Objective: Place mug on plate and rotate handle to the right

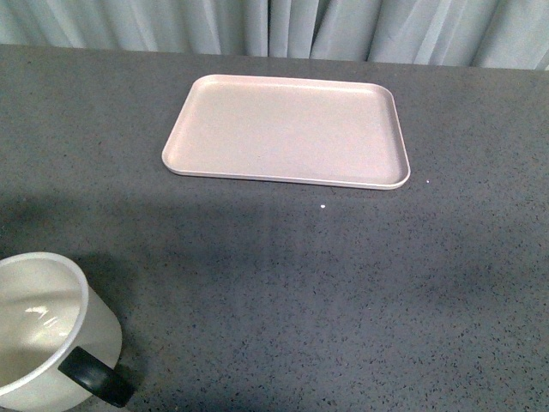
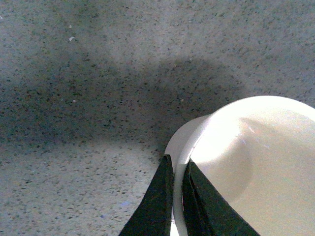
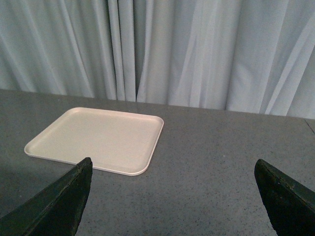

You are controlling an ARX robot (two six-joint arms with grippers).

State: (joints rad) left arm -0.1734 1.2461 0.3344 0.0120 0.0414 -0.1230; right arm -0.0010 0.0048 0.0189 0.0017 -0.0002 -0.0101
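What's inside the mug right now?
Only bare white wall shows inside the mug, plus one finger of the left gripper pinching its rim. Part of the bottom lies out of frame.

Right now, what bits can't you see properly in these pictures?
- The mug: the front view's bottom-left corner cuts it off, and its outside wall barely shows.
- The handle: missing from the left wrist view, either off the picture's edge or behind the mug.
- The left gripper, pinching the mug's rim: only its fingertips show.
- The right gripper, open: only its finger ends show.
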